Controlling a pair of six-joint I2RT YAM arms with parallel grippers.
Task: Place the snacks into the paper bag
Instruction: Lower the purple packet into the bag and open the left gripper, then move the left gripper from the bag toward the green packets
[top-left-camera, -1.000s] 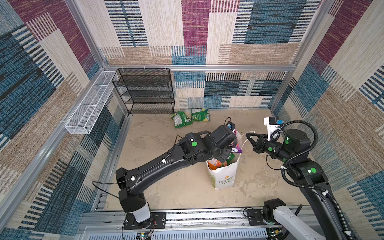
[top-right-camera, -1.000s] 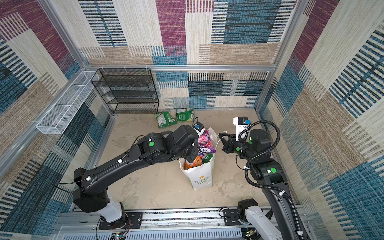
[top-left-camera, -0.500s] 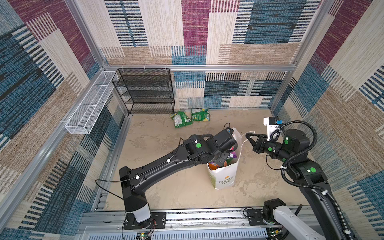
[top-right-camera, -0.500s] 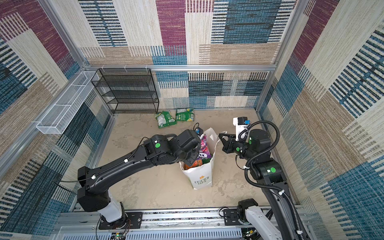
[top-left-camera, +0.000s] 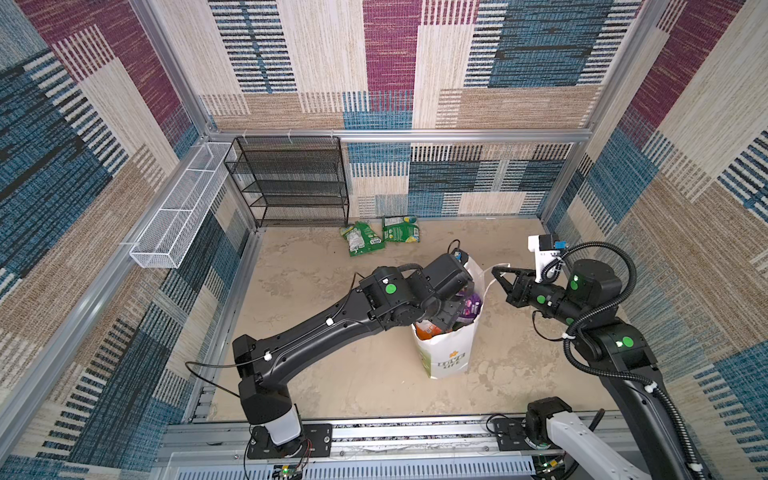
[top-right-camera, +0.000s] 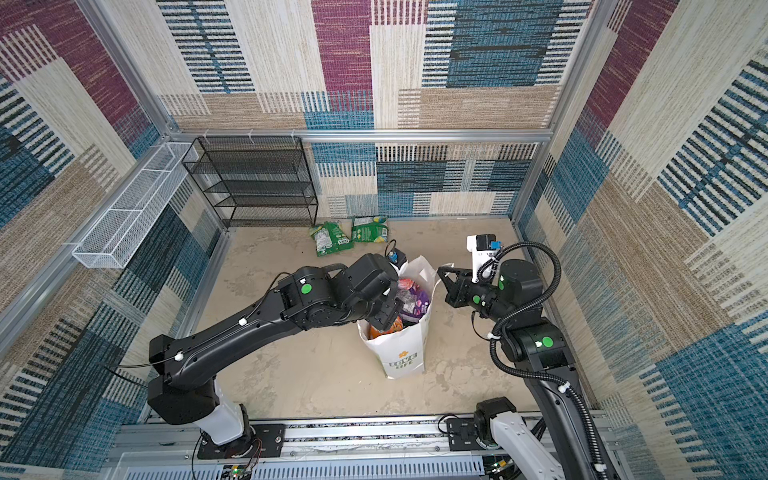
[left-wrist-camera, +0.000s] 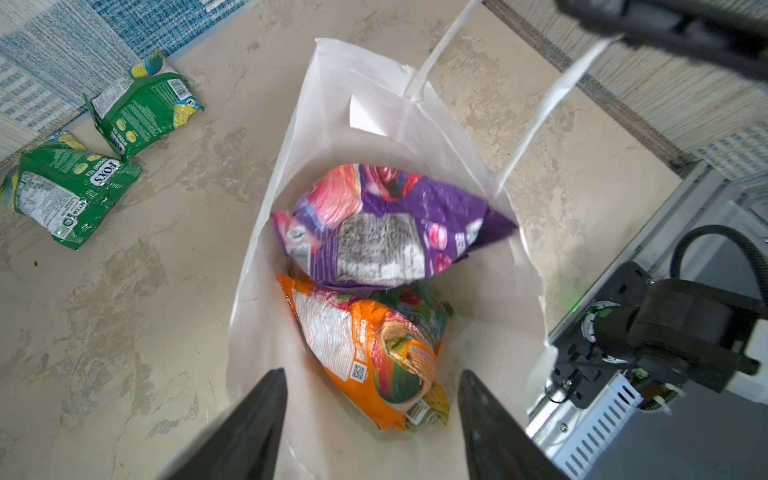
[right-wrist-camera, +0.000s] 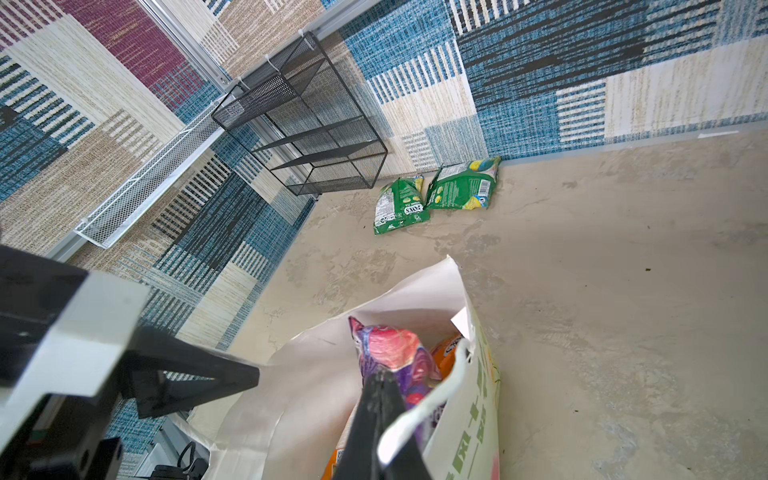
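Observation:
The white paper bag (top-left-camera: 446, 357) (top-right-camera: 405, 353) stands upright mid-floor with its mouth open. A purple-pink snack packet (left-wrist-camera: 374, 232) (right-wrist-camera: 395, 353) lies on top inside it, over an orange packet (left-wrist-camera: 365, 353). My left gripper (left-wrist-camera: 372, 374) (top-left-camera: 449, 313) hangs open just above the bag's mouth with nothing between its fingers. My right gripper (right-wrist-camera: 380, 374) (top-left-camera: 495, 272) is shut on the bag's white handle (left-wrist-camera: 536, 112), holding it taut to the right. Two green snack packets (top-left-camera: 361, 239) (top-left-camera: 401, 229) lie on the floor by the back wall.
A black wire shelf rack (top-left-camera: 291, 183) stands in the back left corner. A white wire basket (top-left-camera: 178, 208) hangs on the left wall. An aluminium rail (top-left-camera: 374, 432) with both arm bases runs along the front edge.
My left gripper has opened and the purple-pink packet it held has dropped into the bag. The left arm has shifted slightly over the bag's mouth. The right arm has stayed put.

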